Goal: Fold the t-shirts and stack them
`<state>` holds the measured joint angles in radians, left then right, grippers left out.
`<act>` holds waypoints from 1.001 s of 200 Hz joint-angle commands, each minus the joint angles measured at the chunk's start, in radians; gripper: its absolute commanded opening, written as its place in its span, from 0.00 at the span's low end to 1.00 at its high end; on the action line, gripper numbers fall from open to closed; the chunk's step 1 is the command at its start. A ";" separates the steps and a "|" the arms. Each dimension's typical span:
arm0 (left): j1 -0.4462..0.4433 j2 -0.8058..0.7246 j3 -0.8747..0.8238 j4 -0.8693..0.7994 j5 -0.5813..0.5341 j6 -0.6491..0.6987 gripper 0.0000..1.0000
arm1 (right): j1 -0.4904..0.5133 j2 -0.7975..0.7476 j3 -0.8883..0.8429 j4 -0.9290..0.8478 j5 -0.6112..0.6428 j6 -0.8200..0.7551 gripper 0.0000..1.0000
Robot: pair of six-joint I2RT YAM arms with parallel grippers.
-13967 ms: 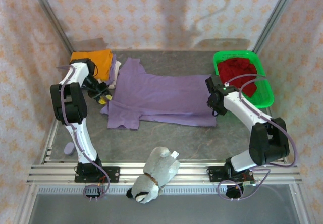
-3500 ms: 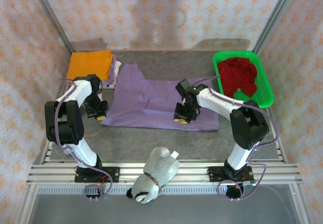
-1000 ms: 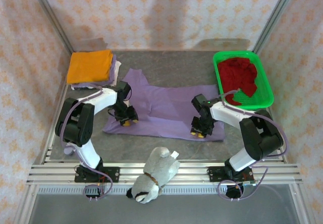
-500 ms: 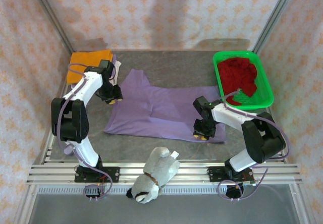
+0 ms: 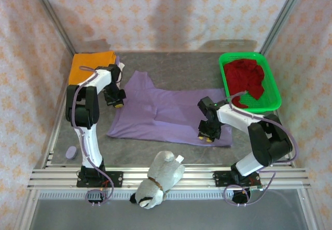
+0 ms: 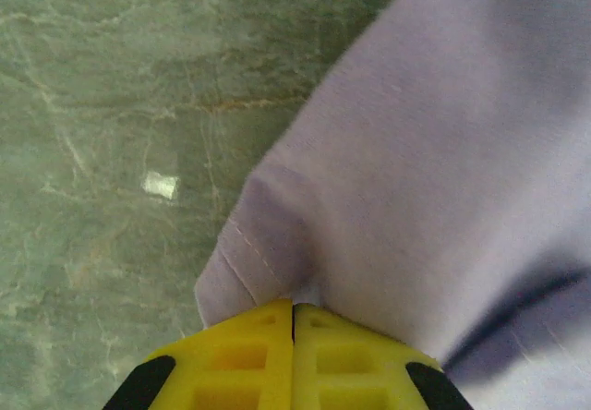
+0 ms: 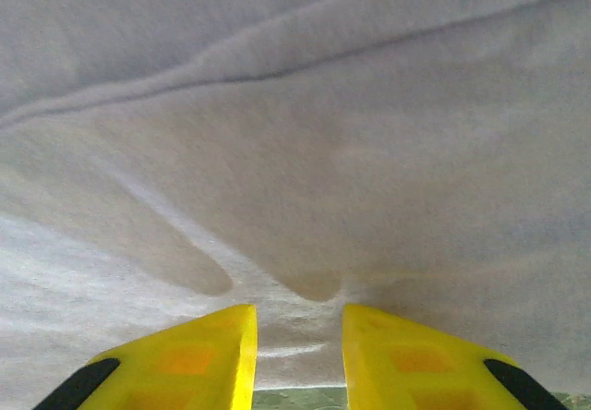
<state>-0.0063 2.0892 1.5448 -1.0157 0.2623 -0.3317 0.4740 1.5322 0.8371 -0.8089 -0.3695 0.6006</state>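
Purple t-shirt point(image 5: 166, 113) spread flat mid tabletop point(image 5: 171, 69). Left tool point(image 5: 115, 102) at shirt's left sleeve edge, yellow fingers point(image 6: 240, 359) pressed together, pinching sleeve hem point(image 6: 245, 244). Right tool point(image 5: 206, 135) on shirt's near right part, fingers point(image 7: 199, 355) slightly parted, cloth bunched between tips, grip unclear. Orange t-shirt point(image 5: 88, 64) folded at far left corner. Dark red t-shirt point(image 5: 249, 77) heaped in green basket point(image 5: 271, 101), far right. Plush toy point(image 5: 158, 181) at near edge.

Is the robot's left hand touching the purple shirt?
Touching. In the left wrist view the left hand has its yellow fingers pressed together on the hemmed edge of the purple shirt.
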 commanded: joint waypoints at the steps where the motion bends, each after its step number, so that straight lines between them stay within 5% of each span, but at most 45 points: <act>1: 0.005 0.029 0.035 -0.056 -0.054 0.033 0.08 | -0.005 0.013 0.036 -0.038 0.034 -0.012 0.30; 146: 0.097 -0.042 -0.100 -0.088 -0.090 0.090 0.08 | -0.005 -0.019 0.077 -0.031 -0.055 -0.049 0.32; 200: 0.061 -0.152 0.015 -0.099 -0.041 0.086 0.21 | -0.017 -0.042 0.227 -0.140 0.085 -0.090 0.43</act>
<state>0.0784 2.0228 1.4761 -1.0779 0.2249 -0.2581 0.4740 1.5036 0.9874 -0.8692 -0.3843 0.5446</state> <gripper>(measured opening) 0.184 0.416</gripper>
